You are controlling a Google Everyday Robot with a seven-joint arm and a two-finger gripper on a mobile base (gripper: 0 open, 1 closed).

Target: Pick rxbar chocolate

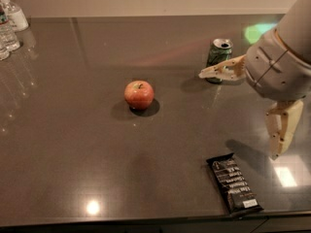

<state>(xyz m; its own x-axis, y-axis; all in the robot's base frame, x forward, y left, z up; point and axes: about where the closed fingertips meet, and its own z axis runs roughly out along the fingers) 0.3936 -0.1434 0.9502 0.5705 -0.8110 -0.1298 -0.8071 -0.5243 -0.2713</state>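
The rxbar chocolate (234,183) is a flat black wrapper with white lettering. It lies on the dark table (73,144) near the front right edge, white label toward the front. My gripper (238,115) hangs above the table at the right, up and slightly right of the bar and not touching it. It is open wide and empty. One finger (221,71) points left in front of the green soda can (218,55). The other finger (282,130) points down, above and right of the bar.
A red apple (139,94) sits at the table's middle. Clear bottles (9,25) stand at the far left corner. The table's front edge runs just below the bar. A bright light reflection (284,176) lies right of the bar.
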